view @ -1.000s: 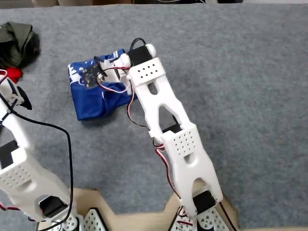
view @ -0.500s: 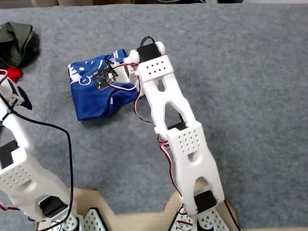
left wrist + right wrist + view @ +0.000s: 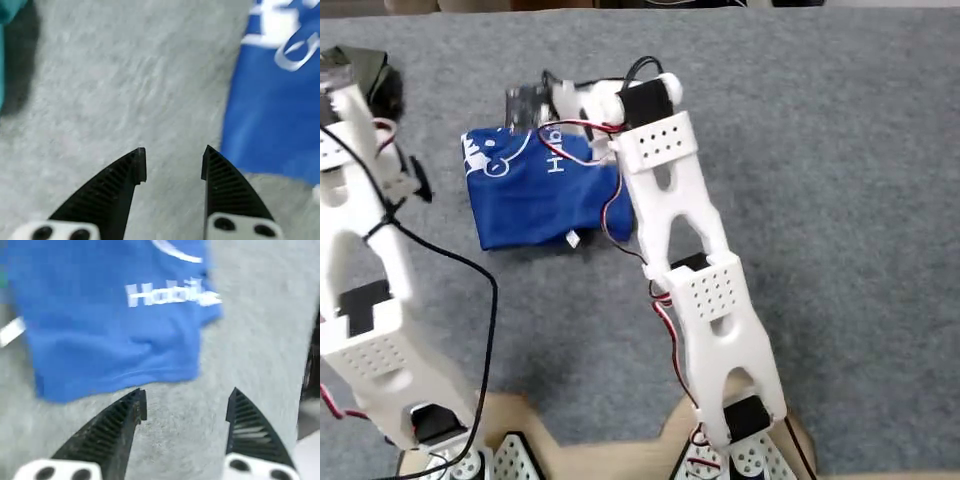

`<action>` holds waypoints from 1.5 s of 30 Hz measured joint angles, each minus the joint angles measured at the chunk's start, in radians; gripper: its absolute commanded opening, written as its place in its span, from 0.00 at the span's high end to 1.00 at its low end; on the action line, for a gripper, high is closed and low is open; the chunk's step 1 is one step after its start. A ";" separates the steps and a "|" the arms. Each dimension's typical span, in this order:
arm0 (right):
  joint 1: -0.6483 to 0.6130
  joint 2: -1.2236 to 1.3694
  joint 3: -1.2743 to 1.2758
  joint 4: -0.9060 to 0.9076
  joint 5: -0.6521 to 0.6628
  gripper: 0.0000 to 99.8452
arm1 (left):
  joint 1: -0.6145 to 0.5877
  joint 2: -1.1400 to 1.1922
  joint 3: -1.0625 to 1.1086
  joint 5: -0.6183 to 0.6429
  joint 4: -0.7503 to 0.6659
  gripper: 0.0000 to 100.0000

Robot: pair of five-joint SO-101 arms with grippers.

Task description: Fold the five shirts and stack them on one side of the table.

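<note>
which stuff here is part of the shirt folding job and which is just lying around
Job: blue shirt, folded; dark garment at the far corner; left gripper, right gripper, both open.
Just there: grey table cover; wooden board under the arm bases.

Robotics lab bench: grey felt-covered table, white printed arms, exposed wires, plywood base.

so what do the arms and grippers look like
The left arm and right arm are white plastic links with grids of small holes, black motors at the joints and red, white and black cables. The left gripper and right gripper have black ribbed pointed fingers on white bases.
</note>
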 measured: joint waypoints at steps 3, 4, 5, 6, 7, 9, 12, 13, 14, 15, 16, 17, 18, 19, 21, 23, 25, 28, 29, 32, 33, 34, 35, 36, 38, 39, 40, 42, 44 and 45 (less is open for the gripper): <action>0.044 0.000 -0.002 -0.071 -0.212 0.73 | 0.064 0.000 0.000 0.071 -0.094 0.81; 0.058 0.008 -0.002 -0.097 -0.281 0.73 | 0.087 0.000 0.003 0.081 -0.127 0.81; 0.074 0.018 -0.002 -0.124 -0.348 0.73 | 0.109 0.000 0.012 0.089 -0.166 0.81; 0.086 0.032 0.008 -0.155 -0.419 0.73 | 0.132 0.000 0.028 0.094 -0.206 0.81; 0.097 0.052 0.020 -0.186 -0.486 0.73 | 0.153 0.009 0.035 0.094 -0.245 0.81; 0.112 0.095 0.063 -0.245 -0.621 0.73 | 0.187 0.048 0.043 0.094 -0.319 0.81; 0.127 0.173 0.094 -0.316 -0.778 0.73 | 0.210 0.135 0.043 0.094 -0.399 0.81; 0.132 0.193 0.094 -0.327 -0.807 0.73 | 0.212 0.167 0.040 0.094 -0.414 0.81; 0.133 0.206 0.092 -0.334 -0.829 0.73 | 0.215 0.198 0.029 0.094 -0.422 0.81; 0.138 0.215 0.086 -0.341 -0.845 0.73 | 0.215 0.227 0.011 0.094 -0.425 0.81; 0.144 0.226 0.078 -0.342 -0.859 0.73 | 0.215 0.253 -0.011 0.094 -0.428 0.81; 0.155 0.235 0.069 -0.342 -0.881 0.73 | 0.215 0.275 -0.038 0.094 -0.430 0.81; 0.170 0.242 0.058 -0.342 -0.898 0.73 | 0.215 0.288 -0.063 0.094 -0.431 0.81; 0.190 0.252 0.051 -0.342 -0.913 0.73 | 0.218 0.304 -0.095 0.094 -0.431 0.81; 0.236 0.269 0.035 -0.351 -0.947 0.73 | 0.233 0.313 -0.157 0.097 -0.428 0.81; 0.284 0.299 0.032 -0.371 -0.987 0.73 | 0.262 0.318 -0.224 0.095 -0.408 0.81; 0.325 0.327 0.028 -0.382 -1.023 0.73 | 0.299 0.318 -0.272 0.095 -0.399 0.81; 0.354 0.327 0.021 -0.388 -1.039 0.73 | 0.347 0.342 -0.296 0.095 -0.425 0.81; 0.356 0.327 0.014 -0.391 -1.039 0.73 | 0.354 0.362 -0.298 0.095 -0.448 0.81; 0.350 0.327 0.012 -0.391 -1.042 0.73 | 0.358 0.443 -0.302 0.095 -0.522 0.81; 0.350 0.327 0.012 -0.391 -1.042 0.73 | 0.358 0.473 -0.302 0.095 -0.542 0.81; 0.350 0.327 0.012 -0.391 -1.042 0.73 | 0.358 0.500 -0.305 0.095 -0.554 0.81; 0.351 0.327 0.012 -0.391 -1.042 0.73 | 0.358 0.522 -0.307 0.095 -0.562 0.81; 0.351 0.327 0.012 -0.391 -1.042 0.73 | 0.358 0.542 -0.316 0.095 -0.563 0.81; 0.351 0.327 0.012 -0.397 -1.042 0.73 | 0.354 0.571 -0.347 0.095 -0.563 0.81; 0.351 0.327 0.012 -0.400 -1.042 0.73 | 0.351 0.582 -0.365 0.095 -0.562 0.81; 0.351 0.327 0.012 -0.404 -1.042 0.73 | 0.345 0.592 -0.384 0.097 -0.554 0.81; 0.351 0.327 0.012 -0.405 -1.042 0.73 | 0.336 0.611 -0.428 0.097 -0.535 0.81; 0.351 0.327 0.012 -0.405 -1.042 0.73 | 0.330 0.632 -0.468 0.100 -0.514 0.82; 0.351 0.327 0.012 -0.405 -1.042 0.73 | 0.328 0.641 -0.486 0.100 -0.505 0.82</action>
